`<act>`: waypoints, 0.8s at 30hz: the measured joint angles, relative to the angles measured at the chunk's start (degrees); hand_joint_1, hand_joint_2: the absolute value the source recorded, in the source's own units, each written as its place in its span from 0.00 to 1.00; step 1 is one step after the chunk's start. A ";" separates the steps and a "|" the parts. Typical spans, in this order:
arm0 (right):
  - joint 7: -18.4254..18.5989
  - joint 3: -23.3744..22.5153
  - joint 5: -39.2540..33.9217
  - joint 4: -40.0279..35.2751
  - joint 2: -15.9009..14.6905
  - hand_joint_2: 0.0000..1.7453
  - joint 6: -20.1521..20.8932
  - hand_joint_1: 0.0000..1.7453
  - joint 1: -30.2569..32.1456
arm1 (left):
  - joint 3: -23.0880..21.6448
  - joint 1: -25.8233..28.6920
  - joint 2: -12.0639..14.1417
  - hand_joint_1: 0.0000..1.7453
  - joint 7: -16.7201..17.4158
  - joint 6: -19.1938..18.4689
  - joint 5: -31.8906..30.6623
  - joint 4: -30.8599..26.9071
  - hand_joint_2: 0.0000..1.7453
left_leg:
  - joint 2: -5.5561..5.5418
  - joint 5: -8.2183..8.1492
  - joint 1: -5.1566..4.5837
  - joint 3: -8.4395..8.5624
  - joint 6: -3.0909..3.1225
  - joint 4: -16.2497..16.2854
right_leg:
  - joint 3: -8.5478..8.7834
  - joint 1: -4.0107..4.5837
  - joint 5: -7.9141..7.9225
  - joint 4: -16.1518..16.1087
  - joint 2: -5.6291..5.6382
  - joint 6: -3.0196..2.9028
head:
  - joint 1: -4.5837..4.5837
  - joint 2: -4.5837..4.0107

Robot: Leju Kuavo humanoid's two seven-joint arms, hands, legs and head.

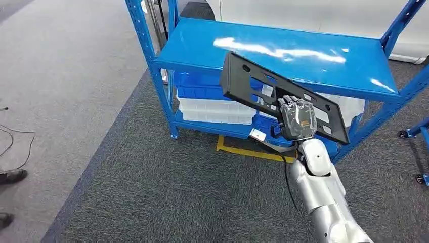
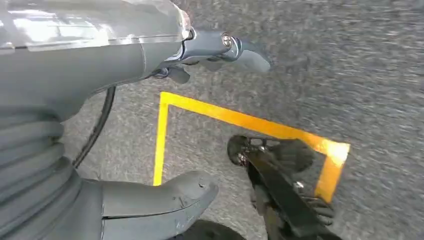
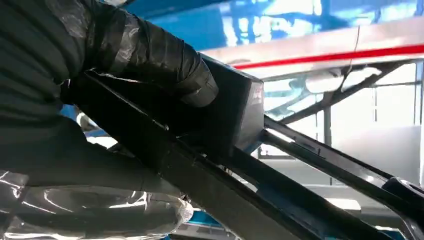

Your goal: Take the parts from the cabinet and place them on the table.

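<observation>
A long black plastic panel (image 1: 263,86) with cut-outs is held up, tilted, in front of the blue metal cabinet (image 1: 283,53). My right hand (image 1: 297,119) grips the panel near its lower right part. In the right wrist view the taped thumb (image 3: 150,55) presses on the black panel (image 3: 235,120). My left hand (image 2: 150,125) hangs over the carpet with fingers apart and nothing in it.
White and blue bins (image 1: 215,104) sit on the cabinet's lower shelf. Yellow floor tape (image 1: 248,151) marks the carpet under the cabinet. A person's shoes (image 1: 10,177) stand at the far left. A blue wheeled frame (image 1: 417,131) is at the right edge.
</observation>
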 joint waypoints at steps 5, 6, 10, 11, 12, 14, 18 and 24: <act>0.44 0.07 -0.07 0.39 0.22 1.00 -0.02 1.00 -0.17 | 0.24 0.14 0.22 0.00 0.07 0.00 0.04 0.00 1.00 | 0.35 -2.69 -0.34 3.64 1.90 -7.30 | -0.71 0.41 1.68 0.05 0.08 1.87 | 0.07 0.00; 0.52 0.07 -0.32 0.46 0.09 1.00 -0.02 1.00 -0.14 | 0.33 0.15 0.18 0.00 0.13 0.00 0.13 0.00 1.00 | 1.02 -2.10 -0.08 3.63 2.35 -7.55 | -1.10 -0.03 0.89 0.77 0.39 2.08 | 0.02 0.00; 0.30 0.09 -2.74 0.50 -1.31 1.00 -0.02 1.00 0.37 | 0.42 0.20 0.11 0.00 -0.07 -0.02 0.13 0.00 1.00 | 2.07 -1.10 -0.19 1.99 3.36 -7.33 | -7.17 -0.30 -8.07 16.01 0.53 3.02 | 0.13 0.00; 0.00 0.09 -3.43 0.50 -1.97 1.00 -0.02 1.00 0.73 | 0.44 0.26 0.09 0.00 -0.24 -0.04 0.18 0.00 1.00 | 2.33 -1.03 -0.19 1.68 3.31 -7.14 | -7.63 -0.33 -8.37 17.87 0.52 3.15 | 0.11 0.00; -0.35 0.09 -4.11 0.50 -2.73 1.00 -0.02 1.00 1.10 | 0.44 0.37 0.09 0.00 -0.39 -0.22 0.26 0.00 1.00 | 2.68 -1.01 -0.17 1.50 3.28 -6.92 | -6.71 -0.41 -7.44 16.87 0.49 3.22 | 0.11 0.00; -0.79 0.09 -4.74 0.50 -3.74 1.00 -0.02 1.00 1.29 | 0.50 0.50 -0.11 0.00 -0.53 -0.35 0.28 0.00 1.00 | 3.64 -1.18 -0.17 1.43 3.04 -6.53 | -1.58 -0.43 -3.56 8.66 -0.22 3.06 | 0.11 0.00; -1.20 0.09 -5.14 0.48 -4.59 1.00 -0.07 1.00 0.82 | 0.85 0.50 -0.20 0.00 -0.66 -0.79 0.35 0.00 1.00 | 5.87 -1.76 -0.97 1.24 1.89 -5.79 | 1.78 0.78 -2.62 1.05 -3.42 1.31 | 0.04 0.00; -1.03 0.09 -5.18 0.50 -5.42 1.00 -0.11 1.00 0.62 | 0.98 0.50 -0.44 0.00 -0.81 -0.87 0.52 0.02 1.00 | 0.90 -8.84 -0.27 -3.42 0.39 5.04 | 1.21 0.19 -1.59 0.46 0.40 -0.72 | 0.09 0.00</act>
